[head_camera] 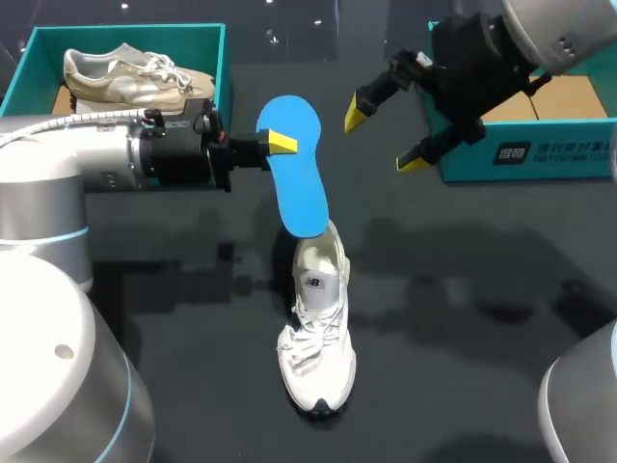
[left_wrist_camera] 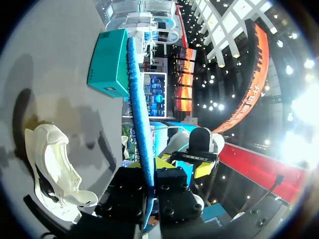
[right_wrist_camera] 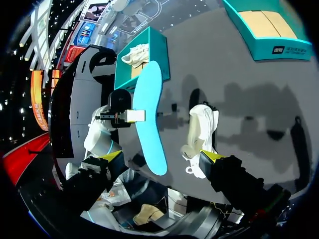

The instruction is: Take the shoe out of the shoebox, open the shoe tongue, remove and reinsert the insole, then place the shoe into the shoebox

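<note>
Above the shoe (head_camera: 318, 333), left tool (head_camera: 281, 144) apparently grips insole (head_camera: 301, 193).

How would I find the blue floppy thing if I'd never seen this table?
Look at the middle of the dark table, where a white shoe lies alone. Past its heel end, the left gripper holds the blue insole up. It's the only flat, foot-shaped thing.

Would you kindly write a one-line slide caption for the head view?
The left gripper holds the blue insole near the white shoe; the right gripper hangs open nearby.
</note>
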